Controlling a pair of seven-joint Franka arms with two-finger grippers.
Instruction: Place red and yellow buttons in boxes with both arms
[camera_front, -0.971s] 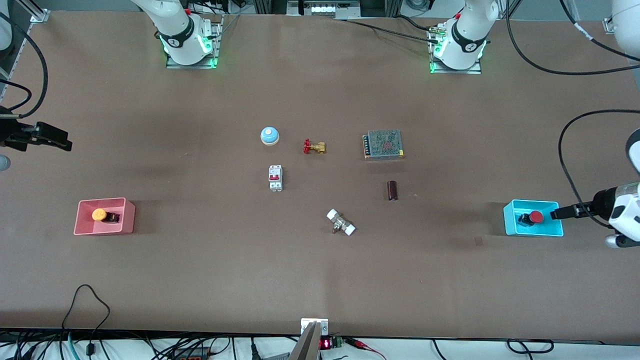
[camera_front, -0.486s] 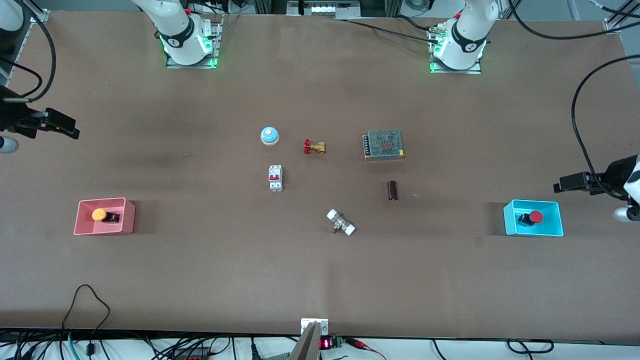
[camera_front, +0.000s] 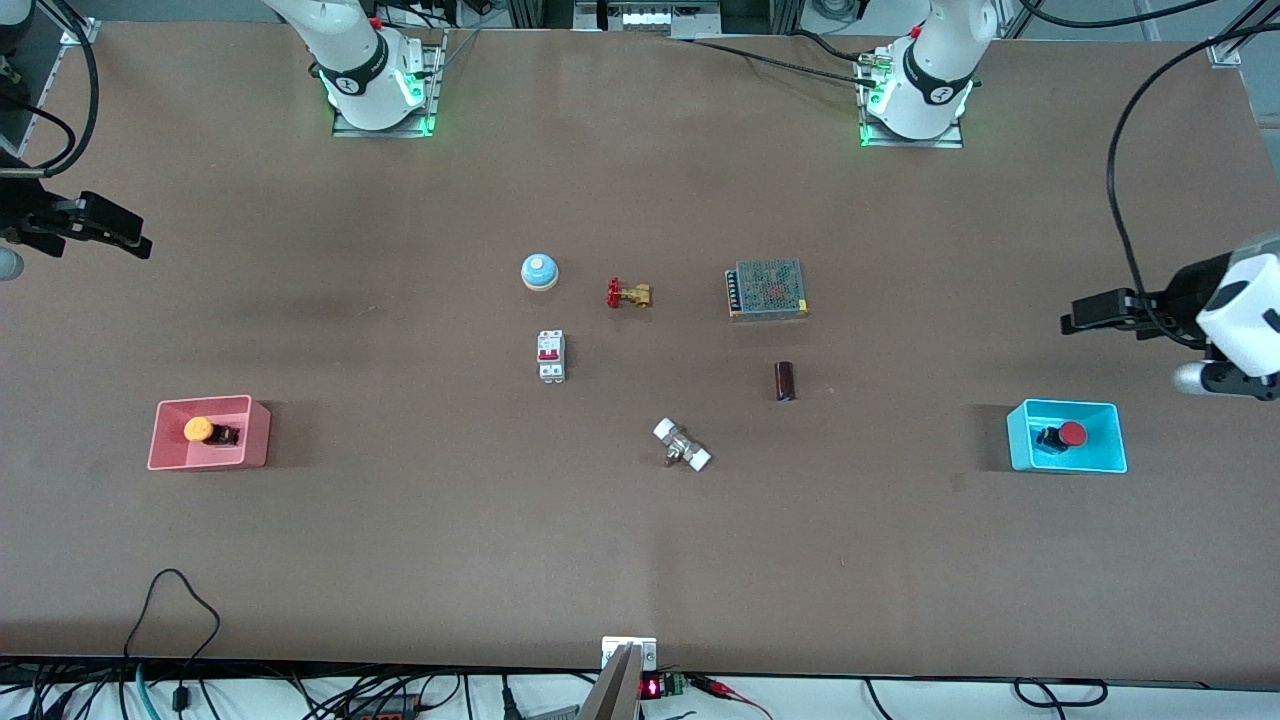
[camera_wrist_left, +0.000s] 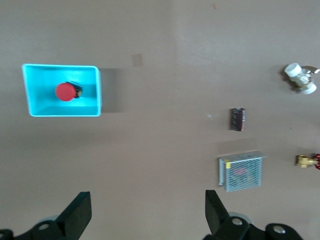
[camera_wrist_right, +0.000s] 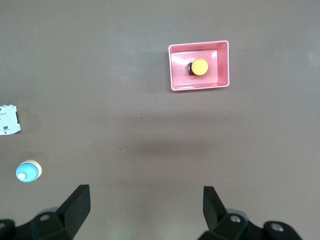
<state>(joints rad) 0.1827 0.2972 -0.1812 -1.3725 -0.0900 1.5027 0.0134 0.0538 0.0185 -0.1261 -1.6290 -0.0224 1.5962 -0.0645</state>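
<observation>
The red button (camera_front: 1070, 434) lies in the cyan-blue box (camera_front: 1020, 450) at the left arm's end of the table; both show in the left wrist view, button (camera_wrist_left: 65, 92) and box (camera_wrist_left: 35, 107). The orange-yellow button (camera_front: 198, 429) lies in the pink-red box (camera_front: 165, 450) at the right arm's end; the right wrist view shows the button (camera_wrist_right: 200, 66) and box (camera_wrist_right: 175, 82). My left gripper (camera_front: 1068, 322) is open and empty, up over bare table beside the cyan box. My right gripper (camera_front: 140, 242) is open and empty, up over bare table.
In the table's middle lie a blue-and-white bell (camera_front: 539, 271), a brass valve with a red handle (camera_front: 628, 294), a white breaker (camera_front: 551, 355), a mesh power supply (camera_front: 767, 289), a dark cylinder (camera_front: 785, 381) and a white-capped fitting (camera_front: 681, 445).
The left gripper has risen and drawn away from its box toward the robot's base. The left gripper has left the cyan box. The buttons have not moved.
</observation>
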